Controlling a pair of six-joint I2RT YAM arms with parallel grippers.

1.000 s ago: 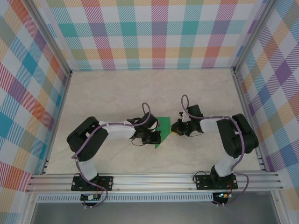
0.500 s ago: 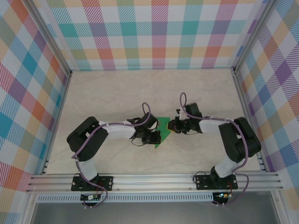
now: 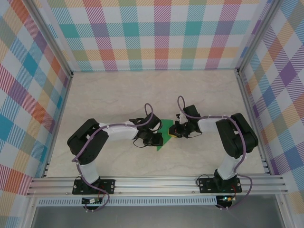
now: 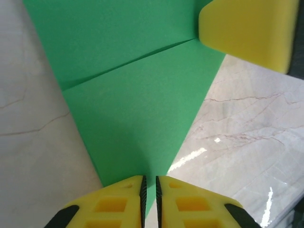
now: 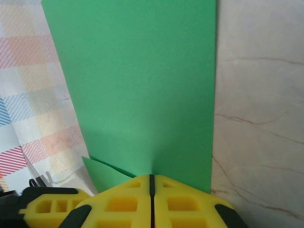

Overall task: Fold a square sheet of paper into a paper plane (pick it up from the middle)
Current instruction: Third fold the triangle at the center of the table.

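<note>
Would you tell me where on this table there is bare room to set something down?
The far half of the table, between the checked back wall and the arms, is bare. So is the near strip between the arm bases, by the metal rail. The centre is crowded: the left hand and right hand meet at the green sheet.

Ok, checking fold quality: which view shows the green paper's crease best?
The left wrist view: the square sheet of paper is close up, a diagonal crease line running across it. The right wrist view shows a smooth panel and a small flap; the top external view, a small, distant green patch.
</note>
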